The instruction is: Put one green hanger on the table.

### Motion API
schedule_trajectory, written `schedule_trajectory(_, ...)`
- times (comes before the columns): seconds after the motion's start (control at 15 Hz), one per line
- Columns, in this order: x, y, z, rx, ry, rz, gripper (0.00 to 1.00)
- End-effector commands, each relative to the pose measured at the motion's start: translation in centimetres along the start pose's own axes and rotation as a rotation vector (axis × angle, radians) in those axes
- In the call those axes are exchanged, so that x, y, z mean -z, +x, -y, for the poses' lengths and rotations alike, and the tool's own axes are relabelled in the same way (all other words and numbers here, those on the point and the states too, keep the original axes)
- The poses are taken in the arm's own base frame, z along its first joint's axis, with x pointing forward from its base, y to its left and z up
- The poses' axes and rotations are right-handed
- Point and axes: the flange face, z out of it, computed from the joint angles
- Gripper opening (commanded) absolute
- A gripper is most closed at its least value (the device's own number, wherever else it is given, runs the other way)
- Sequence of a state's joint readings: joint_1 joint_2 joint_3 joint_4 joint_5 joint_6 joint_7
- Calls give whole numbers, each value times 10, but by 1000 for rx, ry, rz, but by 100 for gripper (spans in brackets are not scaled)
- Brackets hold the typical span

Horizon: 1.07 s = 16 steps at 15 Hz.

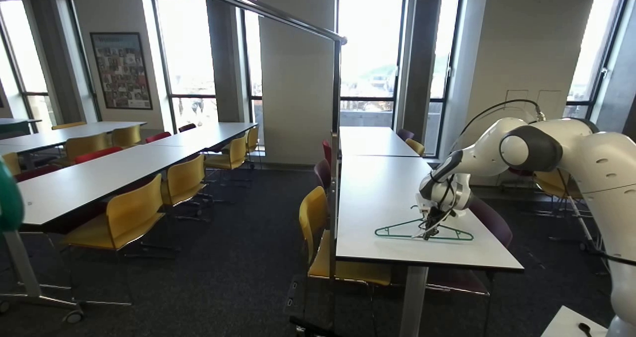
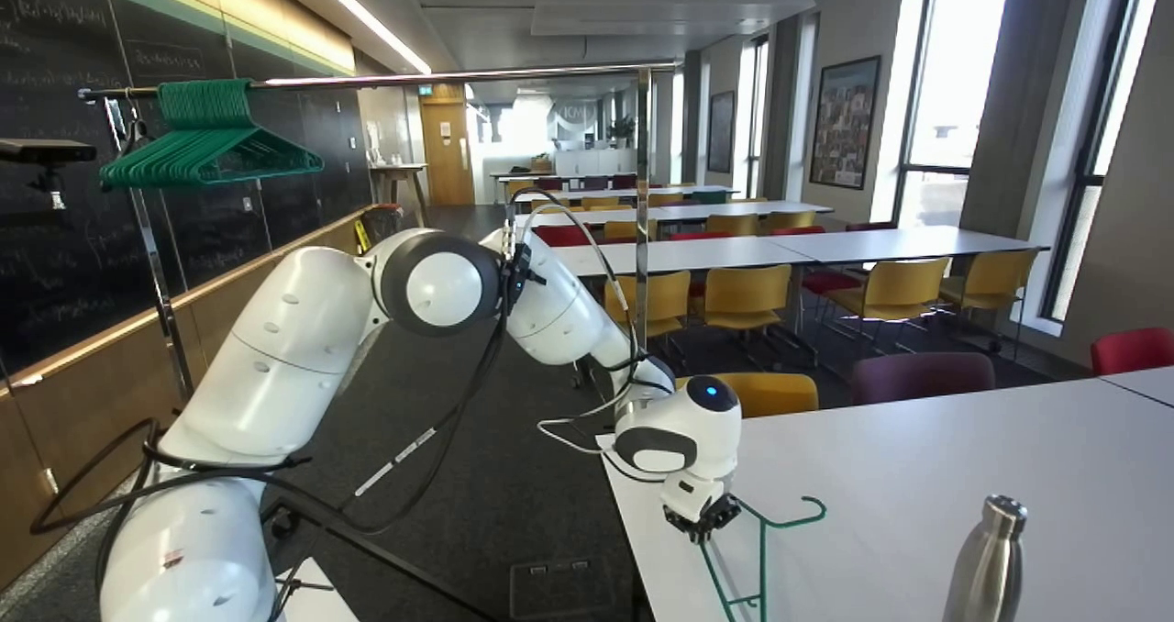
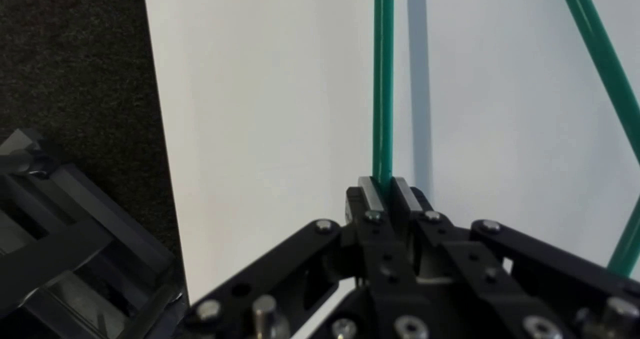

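The green hanger (image 1: 392, 235) is at the near end of the white-topped table (image 1: 377, 188). My gripper (image 1: 428, 233) is shut on the hanger's long bottom bar, around its middle. In the wrist view the bar (image 3: 383, 79) runs straight out from between the fingertips (image 3: 384, 185), with its shadow beside it on the table (image 3: 270, 104). The shadow is apart from the bar, so the bar is a little above the top. In an exterior view the hanger's frame (image 2: 762, 558) and hook extend over the table, its lower end cut off by the picture. Whether any part touches the table I cannot tell.
A steel bottle (image 2: 986, 567) stands on the table. Several green hangers (image 2: 211, 145) hang on a metal rail rack, whose post (image 2: 642, 209) stands near the table. A yellow chair (image 1: 312, 217) and a purple chair (image 1: 492, 220) stand along the table's sides.
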<state>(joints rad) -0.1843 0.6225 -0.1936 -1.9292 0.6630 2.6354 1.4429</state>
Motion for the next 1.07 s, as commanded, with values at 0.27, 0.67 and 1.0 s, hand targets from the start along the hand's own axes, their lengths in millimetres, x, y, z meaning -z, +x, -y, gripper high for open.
schedule_trajectory(0.27, 6, 9, 15, -65, -17, 24, 2)
schedule_trajectory(0.67, -13, 19, 16, -52, -43, 1, 2)
schedule_trajectory(1.0, -18, 15, 17, -8, -54, 4, 43)
